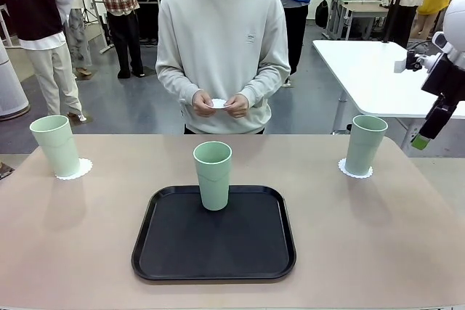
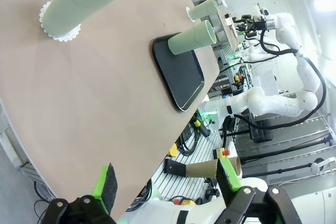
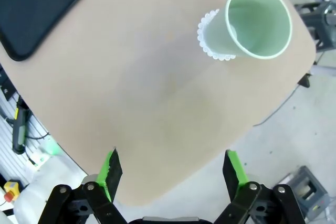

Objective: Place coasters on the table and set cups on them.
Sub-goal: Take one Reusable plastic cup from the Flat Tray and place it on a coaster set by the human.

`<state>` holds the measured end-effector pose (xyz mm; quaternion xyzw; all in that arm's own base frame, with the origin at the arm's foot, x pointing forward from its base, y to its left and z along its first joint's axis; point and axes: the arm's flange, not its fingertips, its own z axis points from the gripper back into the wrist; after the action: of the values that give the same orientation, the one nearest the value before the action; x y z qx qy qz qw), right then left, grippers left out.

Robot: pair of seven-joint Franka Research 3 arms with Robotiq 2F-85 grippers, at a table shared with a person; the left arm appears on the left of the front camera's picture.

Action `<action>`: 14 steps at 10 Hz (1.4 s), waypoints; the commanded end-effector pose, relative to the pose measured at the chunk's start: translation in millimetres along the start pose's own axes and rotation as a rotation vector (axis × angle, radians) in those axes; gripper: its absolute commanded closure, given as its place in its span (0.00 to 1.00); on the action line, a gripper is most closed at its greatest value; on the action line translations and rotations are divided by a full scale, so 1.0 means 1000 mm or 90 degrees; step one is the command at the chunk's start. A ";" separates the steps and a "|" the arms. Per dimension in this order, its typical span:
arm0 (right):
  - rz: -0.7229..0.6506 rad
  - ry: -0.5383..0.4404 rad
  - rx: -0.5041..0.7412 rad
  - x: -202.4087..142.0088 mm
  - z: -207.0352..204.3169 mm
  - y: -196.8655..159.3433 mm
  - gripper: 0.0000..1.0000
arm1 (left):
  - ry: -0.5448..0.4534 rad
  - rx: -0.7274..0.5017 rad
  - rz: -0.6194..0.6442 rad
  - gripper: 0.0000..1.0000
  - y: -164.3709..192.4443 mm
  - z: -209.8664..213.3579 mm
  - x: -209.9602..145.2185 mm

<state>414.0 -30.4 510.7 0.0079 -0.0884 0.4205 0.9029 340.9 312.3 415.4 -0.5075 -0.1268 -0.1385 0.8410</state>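
Front view: tapered mint-green cup [image 1: 213, 176] stands upright on tray [image 1: 218, 248].

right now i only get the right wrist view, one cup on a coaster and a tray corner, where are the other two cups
observer: The middle cup stands upright on the black tray, with no coaster under it.
operator: and the other one
observer: The left cup sits on the left coaster at the left end of the table.
operator: so where is the third coaster
observer: The third coaster is off the table, held in the person's hands at the far side.
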 end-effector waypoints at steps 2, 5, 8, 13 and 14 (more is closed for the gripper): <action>-0.002 0.004 -0.017 0.001 0.000 -0.001 0.00 | -0.002 0.002 -0.003 0.00 -0.002 0.001 -0.001; -0.002 0.004 -0.017 0.001 0.000 -0.001 0.00 | -0.002 0.002 -0.003 0.00 -0.002 0.001 -0.001; -0.002 0.004 -0.017 0.001 0.000 -0.001 0.00 | -0.002 0.002 -0.003 0.00 -0.002 0.001 -0.001; -0.292 -0.001 0.061 -0.046 -0.006 0.028 0.00 | -0.002 0.002 -0.003 0.00 -0.002 0.001 -0.001; -0.322 0.009 0.060 -0.052 -0.010 0.036 0.00 | -0.002 0.002 -0.003 0.00 -0.002 0.001 -0.001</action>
<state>373.0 -54.4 494.6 0.0596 -0.0553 0.2187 0.9724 340.8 312.4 415.3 -0.5075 -0.1267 -0.1384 0.8410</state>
